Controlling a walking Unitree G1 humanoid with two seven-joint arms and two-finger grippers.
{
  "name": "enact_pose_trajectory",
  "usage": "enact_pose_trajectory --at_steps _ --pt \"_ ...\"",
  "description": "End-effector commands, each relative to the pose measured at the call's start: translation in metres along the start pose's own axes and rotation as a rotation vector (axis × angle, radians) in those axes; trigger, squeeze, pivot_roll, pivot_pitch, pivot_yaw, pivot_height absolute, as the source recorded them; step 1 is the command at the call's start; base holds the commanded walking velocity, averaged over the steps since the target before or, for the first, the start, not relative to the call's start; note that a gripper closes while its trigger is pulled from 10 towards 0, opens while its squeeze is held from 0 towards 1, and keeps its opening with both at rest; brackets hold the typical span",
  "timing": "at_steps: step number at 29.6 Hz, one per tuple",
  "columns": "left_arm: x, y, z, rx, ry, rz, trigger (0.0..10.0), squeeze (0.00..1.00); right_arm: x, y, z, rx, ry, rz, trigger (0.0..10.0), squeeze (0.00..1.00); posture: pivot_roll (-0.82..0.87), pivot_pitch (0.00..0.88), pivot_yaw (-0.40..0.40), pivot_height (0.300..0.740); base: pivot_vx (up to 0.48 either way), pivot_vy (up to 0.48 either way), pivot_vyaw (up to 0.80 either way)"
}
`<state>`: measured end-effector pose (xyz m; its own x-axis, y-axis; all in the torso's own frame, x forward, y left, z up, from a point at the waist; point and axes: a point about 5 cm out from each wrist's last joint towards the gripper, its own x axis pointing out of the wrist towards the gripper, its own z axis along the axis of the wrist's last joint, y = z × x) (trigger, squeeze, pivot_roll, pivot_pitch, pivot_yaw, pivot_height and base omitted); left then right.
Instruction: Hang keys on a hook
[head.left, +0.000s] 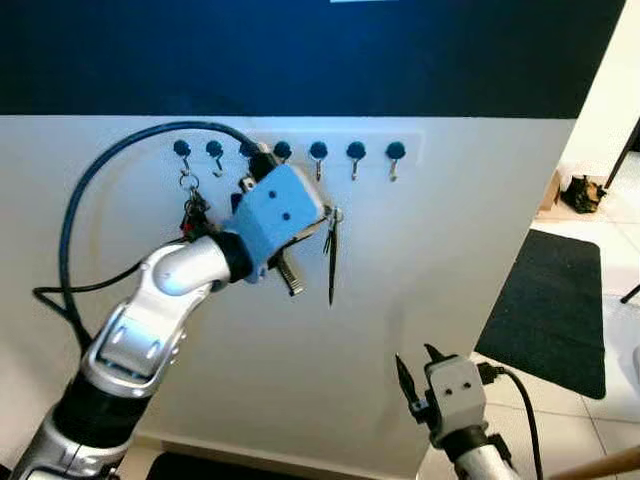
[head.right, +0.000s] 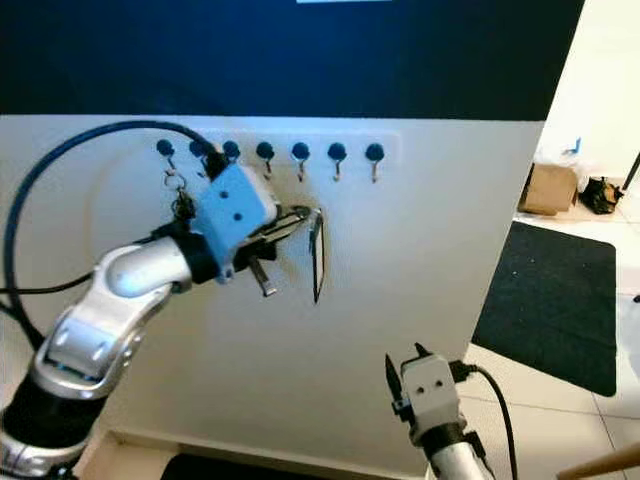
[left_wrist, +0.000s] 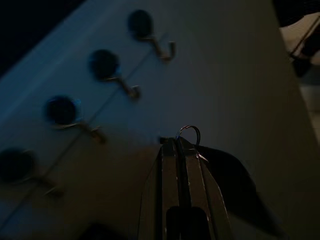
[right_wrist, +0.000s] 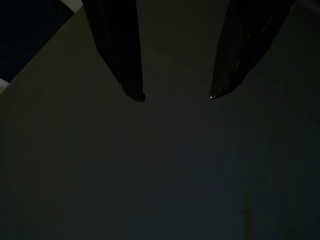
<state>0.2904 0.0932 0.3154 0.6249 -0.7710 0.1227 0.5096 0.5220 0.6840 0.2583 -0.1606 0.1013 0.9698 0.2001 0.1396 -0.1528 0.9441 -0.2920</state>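
A white wall panel (head.left: 430, 250) stood in front of the robot, with a dark band above it. Near the panel's top edge ran a row of hooks (head.left: 355, 155) with dark round heads. One bunch of keys (head.left: 192, 212) already hung from the hook closest to the panel's left edge.

The left arm was raised up to the panel. The left gripper (head.left: 326, 214) was just under the middle of the hook row, a little below the hooks. Its two black fingers (left_wrist: 181, 170) were pressed close together. They pinched a small metal key ring (left_wrist: 190, 131) at their tips. A long dark strap (head.left: 331, 262) hung straight down from that ring, flat against the panel. The ring was near the hooks but not on any of them. In the left wrist view the hooks looked blurry and sat well apart from the ring.

The right gripper (head.left: 418, 372) was low, near the panel's bottom edge on the right side. It held nothing. Its fingers (right_wrist: 120, 55) were spread apart, with a wide gap between the tips. The right wrist view was very dark.

A black mat (head.left: 555, 310) lay on the pale tiled floor (head.left: 560, 430) past the panel's right edge. A cardboard box (head.right: 548, 188) sat farther back on the floor.
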Motion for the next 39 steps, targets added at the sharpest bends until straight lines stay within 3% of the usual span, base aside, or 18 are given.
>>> enact_pose_trajectory --at_steps 1,17,27,39 --pt "0.003 -0.001 0.004 0.008 -0.021 -0.003 10.0 0.00 -0.002 0.003 -0.004 -0.003 0.021 0.014 10.0 0.00 -0.01 0.109 0.084 0.740 0.000 0.000 0.00" --pt "0.018 0.014 0.023 0.078 -0.084 0.016 10.0 0.00 -0.003 0.005 -0.005 -0.002 0.025 0.016 10.0 0.00 0.00 0.107 0.085 0.740 0.000 0.000 0.00" --pt "0.025 0.015 0.020 0.096 -0.072 0.006 10.0 0.00 -0.003 0.005 -0.005 -0.003 0.026 0.012 10.0 0.00 -0.01 0.106 0.088 0.740 0.000 0.000 0.00" --pt "0.010 0.019 0.013 0.094 -0.039 -0.030 10.0 0.00 -0.005 0.004 -0.006 -0.006 0.029 0.009 10.0 0.00 -0.01 0.106 0.085 0.740 0.000 0.000 0.00"
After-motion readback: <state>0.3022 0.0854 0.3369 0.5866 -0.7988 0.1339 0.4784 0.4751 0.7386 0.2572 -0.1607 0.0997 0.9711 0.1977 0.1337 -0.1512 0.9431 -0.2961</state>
